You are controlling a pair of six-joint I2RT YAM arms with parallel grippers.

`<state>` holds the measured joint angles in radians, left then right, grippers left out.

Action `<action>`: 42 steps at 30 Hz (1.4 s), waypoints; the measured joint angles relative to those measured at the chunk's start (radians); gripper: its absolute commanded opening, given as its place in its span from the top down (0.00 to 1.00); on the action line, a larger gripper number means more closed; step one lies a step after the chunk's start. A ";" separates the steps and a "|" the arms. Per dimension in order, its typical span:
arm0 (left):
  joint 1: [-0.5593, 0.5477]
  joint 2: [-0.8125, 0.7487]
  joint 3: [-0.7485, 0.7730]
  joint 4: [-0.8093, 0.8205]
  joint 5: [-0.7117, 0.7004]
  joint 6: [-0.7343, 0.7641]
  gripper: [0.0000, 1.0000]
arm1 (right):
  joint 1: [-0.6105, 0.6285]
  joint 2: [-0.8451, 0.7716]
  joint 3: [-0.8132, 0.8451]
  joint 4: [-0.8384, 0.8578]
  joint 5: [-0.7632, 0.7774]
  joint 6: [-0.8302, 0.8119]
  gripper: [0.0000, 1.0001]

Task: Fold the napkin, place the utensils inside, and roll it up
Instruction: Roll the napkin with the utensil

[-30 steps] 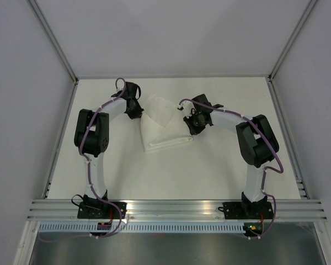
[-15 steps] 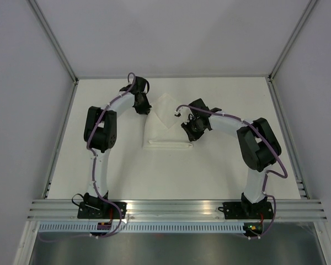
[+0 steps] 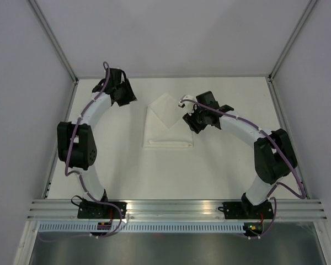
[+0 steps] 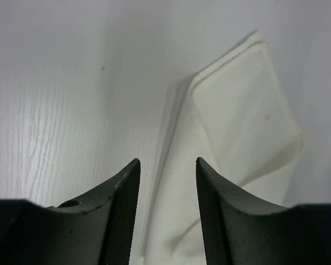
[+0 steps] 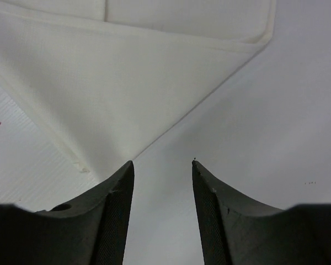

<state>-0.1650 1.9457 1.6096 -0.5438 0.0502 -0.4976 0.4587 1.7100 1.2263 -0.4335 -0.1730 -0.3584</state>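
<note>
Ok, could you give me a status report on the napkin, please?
Left gripper and right gripper open, empty. Thin white cloth napkin lies folded, flat. No utensils in view, nothing obstructing.

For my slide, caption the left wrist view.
Open black left gripper above the off-white tabletop, facing the folded white cloth napkin.

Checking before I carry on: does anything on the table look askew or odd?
The napkin is folded unevenly: one corner points away from the arms, so its outline is no neat rectangle. No utensils show in any view. Nothing looks spilled or torn.
</note>
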 measured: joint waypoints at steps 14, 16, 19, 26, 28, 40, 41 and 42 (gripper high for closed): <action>-0.011 -0.477 -0.322 0.255 0.098 -0.006 0.42 | 0.223 0.002 -0.077 0.086 -0.011 -0.241 0.34; -0.011 -0.527 -0.366 0.261 0.111 -0.006 0.41 | 0.229 0.008 -0.077 0.096 -0.017 -0.248 0.34; -0.011 -0.598 -0.412 0.261 0.113 -0.006 0.41 | 0.248 0.029 -0.077 0.113 -0.021 -0.255 0.34; -0.011 -0.701 -0.423 0.264 0.112 -0.006 0.39 | 0.319 0.109 -0.069 0.130 -0.032 -0.264 0.35; -0.011 -0.713 -0.423 0.264 0.112 -0.006 0.39 | 0.332 0.135 -0.060 0.135 -0.032 -0.266 0.35; -0.011 -0.716 -0.423 0.261 0.120 -0.005 0.39 | 0.337 0.217 -0.012 0.182 -0.002 -0.279 0.47; -0.011 -0.716 -0.423 0.260 0.122 -0.005 0.39 | 0.337 0.218 -0.011 0.184 -0.001 -0.282 0.47; -0.011 -0.716 -0.423 0.257 0.129 -0.005 0.39 | 0.337 0.219 -0.011 0.185 -0.002 -0.285 0.47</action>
<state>-0.1761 1.2297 1.1862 -0.2863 0.1787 -0.5026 0.7959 1.9289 1.2148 -0.2489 -0.1745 -0.6430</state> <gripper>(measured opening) 0.608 0.534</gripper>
